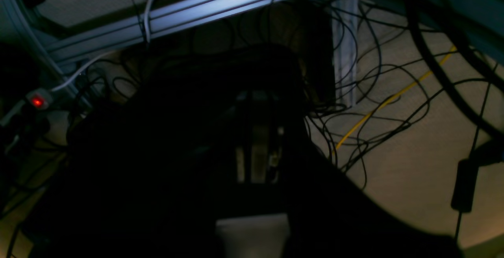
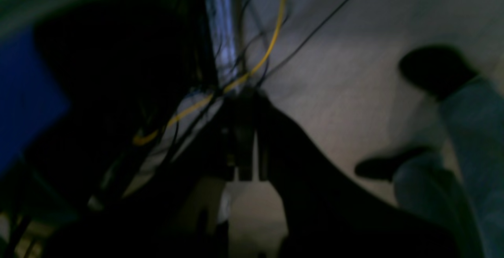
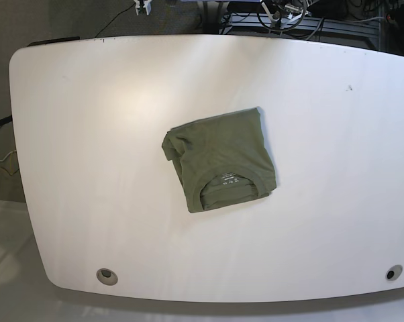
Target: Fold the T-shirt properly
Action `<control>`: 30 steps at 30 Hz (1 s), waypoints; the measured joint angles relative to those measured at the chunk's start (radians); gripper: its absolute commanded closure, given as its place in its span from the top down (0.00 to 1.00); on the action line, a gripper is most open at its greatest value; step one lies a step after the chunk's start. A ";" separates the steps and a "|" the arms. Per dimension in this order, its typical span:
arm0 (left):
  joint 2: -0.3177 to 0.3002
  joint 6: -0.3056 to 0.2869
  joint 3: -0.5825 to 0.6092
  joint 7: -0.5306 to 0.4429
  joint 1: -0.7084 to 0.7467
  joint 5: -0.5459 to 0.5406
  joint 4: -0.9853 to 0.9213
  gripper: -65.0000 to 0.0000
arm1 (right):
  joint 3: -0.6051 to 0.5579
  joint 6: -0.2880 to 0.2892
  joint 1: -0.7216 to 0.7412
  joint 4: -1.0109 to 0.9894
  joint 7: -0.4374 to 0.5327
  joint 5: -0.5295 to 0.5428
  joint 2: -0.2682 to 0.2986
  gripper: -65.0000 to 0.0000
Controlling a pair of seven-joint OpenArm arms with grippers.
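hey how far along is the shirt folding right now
Done, by the look of it: the T-shirt lies on the white table as a compact folded packet, collar on top. One corner at its upper left is bunched, so the fold is a bit untidy. In hand: nothing; neither arm shows over the table, and both wrist views face floor cables. Left: at most smoothing that corner.

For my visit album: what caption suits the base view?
Olive-green T-shirt lying folded, collar showing, on a white table, no robot arms over it.
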 measured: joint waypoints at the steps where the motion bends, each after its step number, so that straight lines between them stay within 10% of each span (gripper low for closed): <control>1: -0.002 0.002 0.012 0.001 -0.002 0.000 0.000 0.00 | 0.000 -0.002 0.002 0.001 -0.006 0.000 0.000 0.00; 30: -0.008 0.002 0.132 0.098 -0.001 0.003 0.000 0.00 | -0.006 -0.001 0.003 -0.015 -0.147 -0.001 -0.006 0.00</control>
